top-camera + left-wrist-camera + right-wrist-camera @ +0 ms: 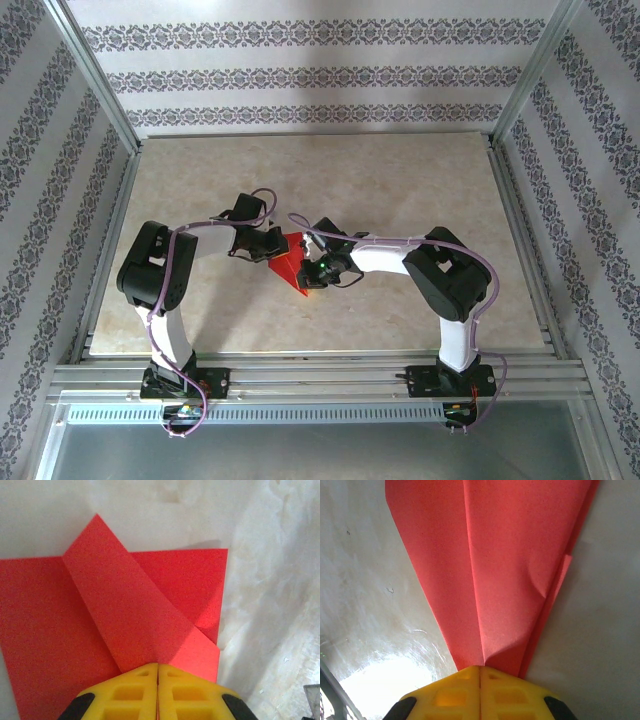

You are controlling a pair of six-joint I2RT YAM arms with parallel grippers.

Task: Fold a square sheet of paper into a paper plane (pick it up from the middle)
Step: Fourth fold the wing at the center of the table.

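Observation:
The red sheet of paper (290,264) lies mid-table between my two grippers, partly folded into a pointed shape with layered creases. In the left wrist view the paper (125,610) has a diagonal flap raised over the flat layer, and its crease runs into my left gripper (158,664), whose yellow fingers are shut on it. In the right wrist view the paper (495,570) narrows to a point that ends in my right gripper (480,667), also shut on it. From above, the left gripper (276,247) and right gripper (309,263) sit close together on opposite sides of the paper.
The pale marbled tabletop (400,190) spreads around the paper. Aluminium frame rails (320,375) run along the near edge, and patterned walls (300,75) close in the back and sides.

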